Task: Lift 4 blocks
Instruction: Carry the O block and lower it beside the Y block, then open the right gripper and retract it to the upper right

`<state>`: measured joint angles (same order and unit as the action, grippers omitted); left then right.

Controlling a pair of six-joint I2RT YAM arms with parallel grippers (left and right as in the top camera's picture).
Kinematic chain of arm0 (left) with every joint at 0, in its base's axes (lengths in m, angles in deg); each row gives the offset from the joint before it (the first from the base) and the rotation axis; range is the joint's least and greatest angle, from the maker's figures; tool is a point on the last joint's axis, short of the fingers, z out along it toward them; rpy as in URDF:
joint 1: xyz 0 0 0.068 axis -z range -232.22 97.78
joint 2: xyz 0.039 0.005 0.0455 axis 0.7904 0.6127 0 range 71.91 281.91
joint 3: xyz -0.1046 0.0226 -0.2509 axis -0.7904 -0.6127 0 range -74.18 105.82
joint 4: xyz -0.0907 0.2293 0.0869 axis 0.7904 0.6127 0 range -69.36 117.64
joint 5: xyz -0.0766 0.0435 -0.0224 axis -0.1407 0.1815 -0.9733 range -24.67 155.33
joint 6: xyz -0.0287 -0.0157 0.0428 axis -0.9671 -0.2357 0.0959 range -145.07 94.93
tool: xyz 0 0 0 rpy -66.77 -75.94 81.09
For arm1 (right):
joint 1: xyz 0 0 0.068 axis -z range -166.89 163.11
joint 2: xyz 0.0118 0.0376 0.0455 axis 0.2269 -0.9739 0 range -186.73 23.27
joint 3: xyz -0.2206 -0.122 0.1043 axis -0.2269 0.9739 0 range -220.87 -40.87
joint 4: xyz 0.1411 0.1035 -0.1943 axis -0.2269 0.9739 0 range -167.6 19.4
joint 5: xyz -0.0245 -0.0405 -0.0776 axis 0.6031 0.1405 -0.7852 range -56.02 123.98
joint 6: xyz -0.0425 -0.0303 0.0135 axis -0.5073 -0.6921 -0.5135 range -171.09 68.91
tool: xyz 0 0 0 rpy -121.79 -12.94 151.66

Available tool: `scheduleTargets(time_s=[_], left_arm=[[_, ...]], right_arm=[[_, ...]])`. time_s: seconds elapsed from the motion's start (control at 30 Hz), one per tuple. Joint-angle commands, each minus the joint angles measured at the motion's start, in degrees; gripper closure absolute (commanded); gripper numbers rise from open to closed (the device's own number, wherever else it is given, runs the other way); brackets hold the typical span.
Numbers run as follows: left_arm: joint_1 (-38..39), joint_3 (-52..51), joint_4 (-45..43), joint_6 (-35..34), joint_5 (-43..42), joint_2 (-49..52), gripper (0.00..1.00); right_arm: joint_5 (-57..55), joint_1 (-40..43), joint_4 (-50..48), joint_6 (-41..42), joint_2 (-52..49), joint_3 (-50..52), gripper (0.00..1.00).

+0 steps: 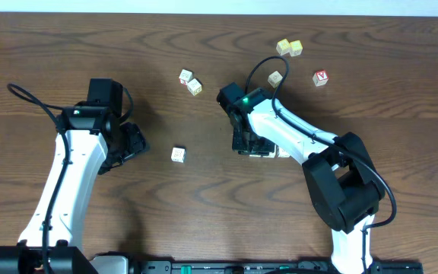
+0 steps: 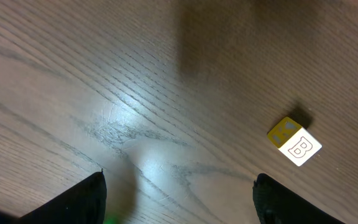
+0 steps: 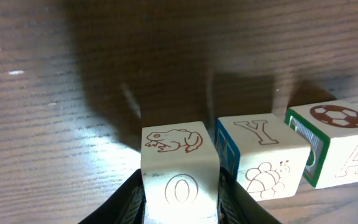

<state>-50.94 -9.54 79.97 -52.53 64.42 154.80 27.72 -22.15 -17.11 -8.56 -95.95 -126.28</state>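
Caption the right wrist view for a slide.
Right gripper clamps the frog-and-O block beside the Y block and the soccer-ball block, which sit on the wooden table.

Fingers (image 3: 128, 200) pinch the frog block (image 3: 180, 171) (Y block (image 3: 261, 140) just beside it).

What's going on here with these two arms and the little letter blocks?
The right gripper is shut on a frog-and-O block, next in a row to a Y block and a soccer-ball block. Whether it is off the table is unclear. The left gripper hangs open over bare wood, a B block lying nearby.
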Motion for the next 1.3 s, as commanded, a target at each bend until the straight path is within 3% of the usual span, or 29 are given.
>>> scheduleTargets(time_s=[0.0, 0.6, 1.07, 1.27], left_arm=[[-0.13, 1.11, 0.11, -0.92, 0.96, 0.07, 0.24], [-0.13, 1.11, 0.11, -0.94, 0.96, 0.07, 0.24], [-0.13, 1.11, 0.11, -0.92, 0.96, 0.07, 0.24], [-0.13, 1.11, 0.11, -0.92, 0.96, 0.07, 0.24]], right_arm=[[0.26, 0.42, 0.22, -1.14, 1.36, 0.57, 0.66], [-0.31, 0.57, 0.39, -2.38, 1.38, -0.76, 0.62], [-0.11, 0.81, 8.37, -6.64, 1.38, -11.93, 0.56], [0.15, 4.59, 17.51, -11.37, 1.62, -21.51, 0.55]])
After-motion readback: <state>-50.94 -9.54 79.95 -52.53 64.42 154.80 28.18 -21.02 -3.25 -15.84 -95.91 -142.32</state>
